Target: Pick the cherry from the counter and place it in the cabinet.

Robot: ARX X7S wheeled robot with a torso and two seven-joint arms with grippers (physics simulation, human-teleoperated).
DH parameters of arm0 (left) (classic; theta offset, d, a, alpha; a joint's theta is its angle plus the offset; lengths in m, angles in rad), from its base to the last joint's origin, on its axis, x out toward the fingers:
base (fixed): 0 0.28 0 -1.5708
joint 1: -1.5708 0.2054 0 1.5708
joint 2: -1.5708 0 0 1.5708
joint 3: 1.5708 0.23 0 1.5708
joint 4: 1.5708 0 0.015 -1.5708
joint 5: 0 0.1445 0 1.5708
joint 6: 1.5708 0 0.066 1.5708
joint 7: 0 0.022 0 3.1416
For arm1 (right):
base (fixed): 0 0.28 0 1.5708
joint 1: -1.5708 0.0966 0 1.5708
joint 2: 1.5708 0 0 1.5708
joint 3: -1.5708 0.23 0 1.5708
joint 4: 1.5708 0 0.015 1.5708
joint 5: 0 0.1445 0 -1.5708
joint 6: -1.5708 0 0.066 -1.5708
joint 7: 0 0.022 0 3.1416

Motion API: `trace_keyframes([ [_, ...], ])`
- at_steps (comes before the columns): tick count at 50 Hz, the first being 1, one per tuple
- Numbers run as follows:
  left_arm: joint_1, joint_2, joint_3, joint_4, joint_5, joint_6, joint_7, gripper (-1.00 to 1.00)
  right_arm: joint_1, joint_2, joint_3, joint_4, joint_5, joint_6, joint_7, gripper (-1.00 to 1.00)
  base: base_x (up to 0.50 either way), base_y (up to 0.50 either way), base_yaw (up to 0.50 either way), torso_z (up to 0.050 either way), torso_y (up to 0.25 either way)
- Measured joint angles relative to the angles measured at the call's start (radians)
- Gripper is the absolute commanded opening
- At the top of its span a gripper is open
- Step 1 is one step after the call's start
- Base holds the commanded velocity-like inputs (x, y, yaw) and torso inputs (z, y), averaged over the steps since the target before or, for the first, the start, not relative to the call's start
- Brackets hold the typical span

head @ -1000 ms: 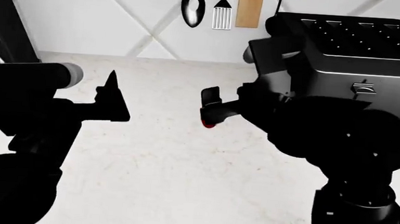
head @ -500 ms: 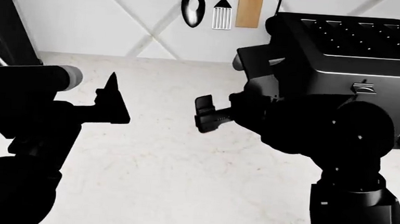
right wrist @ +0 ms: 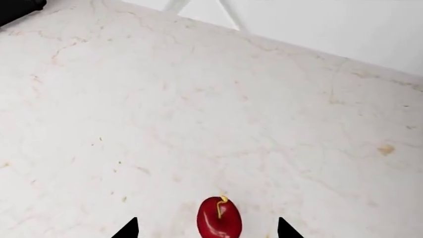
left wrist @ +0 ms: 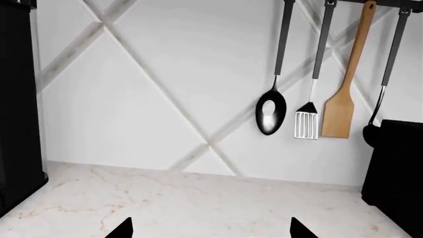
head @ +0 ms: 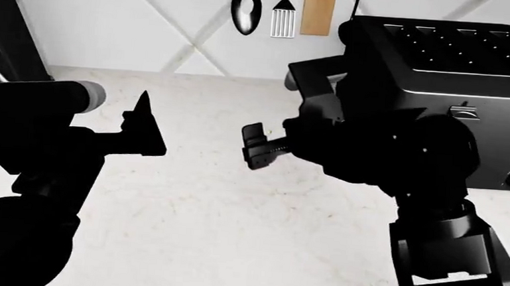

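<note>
The cherry (right wrist: 219, 219) is small, glossy and red with a thin stem. In the right wrist view it sits on the white veined counter (right wrist: 198, 99), between the two fingertips of my right gripper (right wrist: 206, 230), whose jaws stand wide apart and do not touch it. In the head view the right gripper (head: 255, 146) hangs low over the counter (head: 215, 214) and hides the cherry. My left gripper (head: 145, 120) is open and empty above the counter at the left, and it also shows in the left wrist view (left wrist: 208, 230). No cabinet is in view.
A large black toaster (head: 455, 69) stands at the back right, close behind my right arm. A ladle (head: 246, 9), a slotted turner (head: 283, 18) and a wooden spatula (head: 317, 10) hang on the white wall. A dark appliance (head: 5, 21) stands at the far left.
My right gripper has shifted slightly left and the right arm has risen and swung left. The red spot seen under the gripper earlier is now hidden. The left arm has not moved.
</note>
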Motion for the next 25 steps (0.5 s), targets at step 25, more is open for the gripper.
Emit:
trace_keyframes([
  [25,-0.082,-0.004,-0.03,-0.022,-0.059,-0.073,-0.035,1.0,0.085,-0.03,-0.041,0.209,0.011,0.002,-0.057,1.0,0.0,0.0,0.0,0.0,0.0],
])
